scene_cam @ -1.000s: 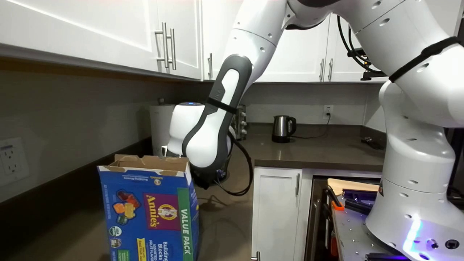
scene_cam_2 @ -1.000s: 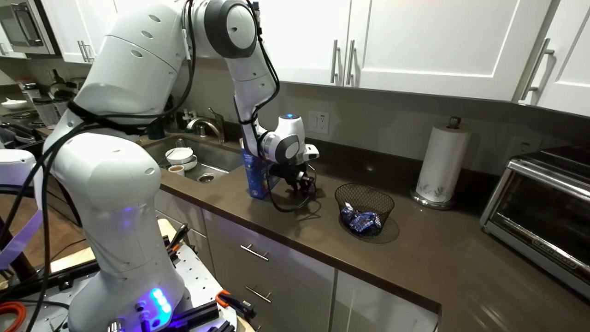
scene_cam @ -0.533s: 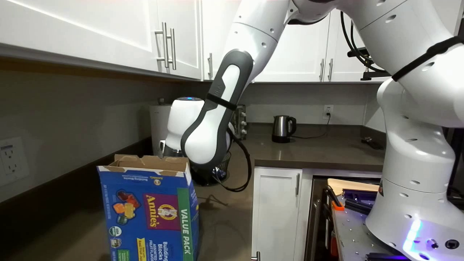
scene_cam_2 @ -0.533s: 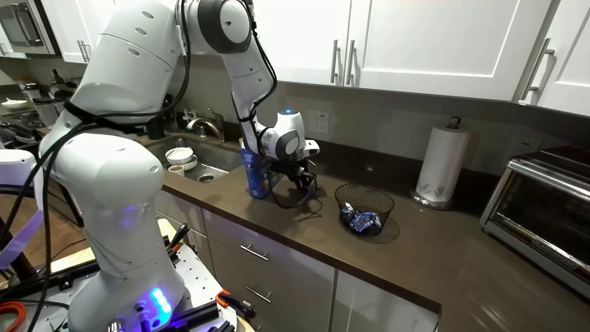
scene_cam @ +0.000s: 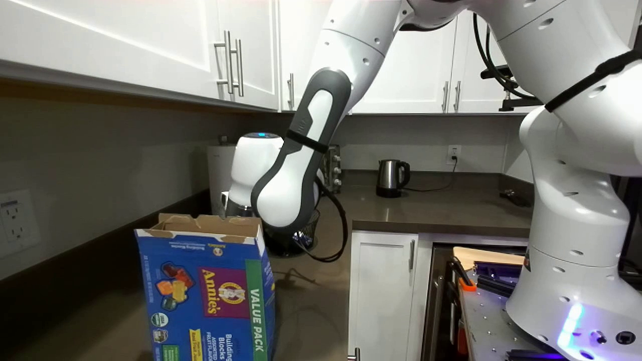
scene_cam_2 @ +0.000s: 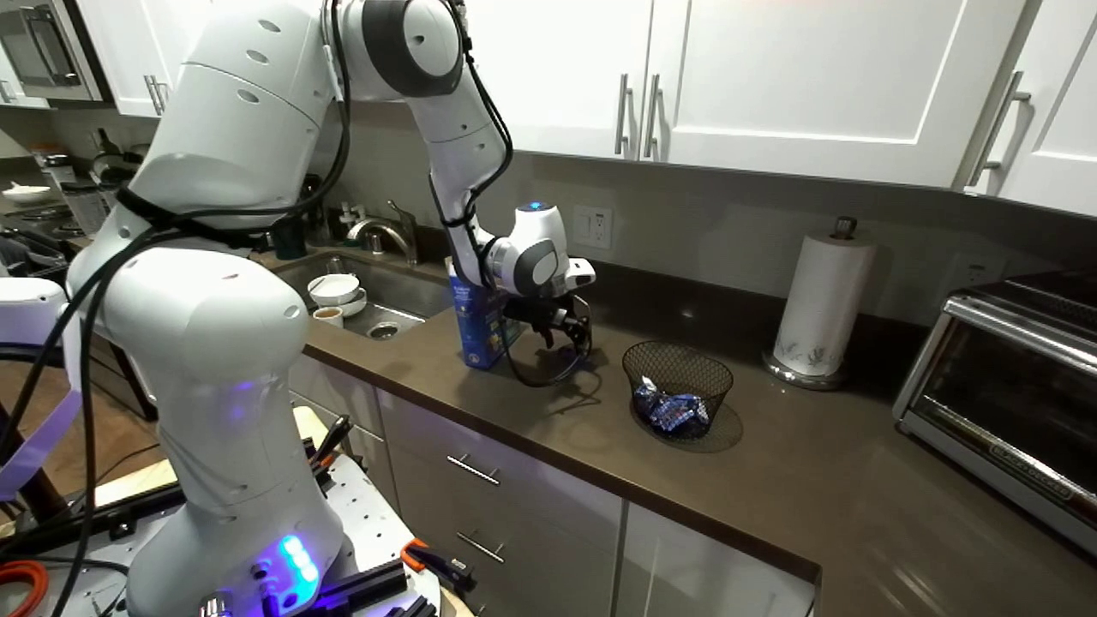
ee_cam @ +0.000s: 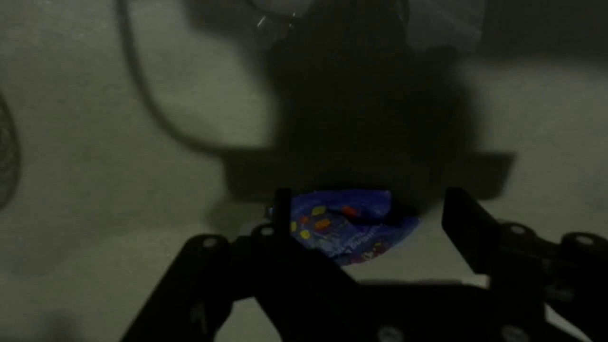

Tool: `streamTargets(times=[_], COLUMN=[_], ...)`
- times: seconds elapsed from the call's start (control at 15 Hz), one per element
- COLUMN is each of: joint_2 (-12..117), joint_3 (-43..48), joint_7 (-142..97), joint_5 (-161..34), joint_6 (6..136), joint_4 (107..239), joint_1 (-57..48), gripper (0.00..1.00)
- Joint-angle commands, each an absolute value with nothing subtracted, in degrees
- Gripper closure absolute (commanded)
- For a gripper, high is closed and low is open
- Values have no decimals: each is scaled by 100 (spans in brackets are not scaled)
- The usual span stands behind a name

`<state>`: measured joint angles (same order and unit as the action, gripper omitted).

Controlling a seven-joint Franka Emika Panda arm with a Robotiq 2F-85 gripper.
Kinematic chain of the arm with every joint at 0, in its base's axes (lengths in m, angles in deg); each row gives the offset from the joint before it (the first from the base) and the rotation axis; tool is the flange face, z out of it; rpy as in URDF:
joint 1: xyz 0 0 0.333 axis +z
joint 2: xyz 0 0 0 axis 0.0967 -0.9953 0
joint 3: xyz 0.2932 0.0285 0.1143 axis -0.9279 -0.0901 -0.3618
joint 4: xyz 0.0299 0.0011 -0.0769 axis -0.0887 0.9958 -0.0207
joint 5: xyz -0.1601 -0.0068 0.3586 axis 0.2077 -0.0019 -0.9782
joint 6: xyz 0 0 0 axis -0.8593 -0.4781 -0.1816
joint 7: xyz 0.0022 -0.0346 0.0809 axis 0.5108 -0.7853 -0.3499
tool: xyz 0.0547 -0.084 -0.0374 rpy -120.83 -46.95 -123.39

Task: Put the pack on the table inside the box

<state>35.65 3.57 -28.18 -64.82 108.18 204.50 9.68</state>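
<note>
Right, the pack (ee_cam: 349, 228) lies on the table (scene_cam_2: 771, 480), outside the box (scene_cam: 205, 291) — a rumpled blue thing printed with yellow and orange bits. The gripper (ee_cam: 368, 202) has its fingers (ee_cam: 283, 209) spread well apart, and in the wrist view the pack sits between the two. The finger at the left of that view covers one end of the pack; whether it touches I cannot tell — the view is dark and blurred there. Between the pack and the right-hand finger a strip of table shows.

In an exterior view the gripper hangs low, set in from the table's front edge, between the box and the basket (scene_cam_2: 677, 362). The box stands upright in both exterior views, just beside a corner of the sink (scene_cam_2: 420, 300); its top gapes, edged with brown flaps. Bowls (scene_cam_2: 334, 290) sit in the sink with a cup (scene_cam_2: 327, 316) just beside them.

Crumpled shiny wrappers (scene_cam_2: 673, 410) lie in the basket, which stands between the table's front and back edges. The towel roll (scene_cam_2: 821, 300) is upright close to the back edge, and the oven (scene_cam_2: 1003, 403) takes up the table's end at the right of that view. Past the table's inner corner, back from the front edge, stands the kettle (scene_cam: 389, 176), its cord (scene_cam: 429, 190) running to a wall outlet (scene_cam: 454, 151).
</note>
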Motion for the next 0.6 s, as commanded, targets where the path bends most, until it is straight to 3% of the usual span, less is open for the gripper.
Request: streamTargets(times=[0.0,0.2,0.4,0.53], joint_2=[3610,3622,3621,3614], joint_3=[438,414,378,338], joint_7=[-2629,-2712,-2769,-2803], joint_5=[-6251,-6248,-6248,-6252], joint_6=[10897,10883,10900,10905], joint_4=[20463,20409,20333,20276], joint_1=[973,865,755,670], gripper=[0,0,20,15])
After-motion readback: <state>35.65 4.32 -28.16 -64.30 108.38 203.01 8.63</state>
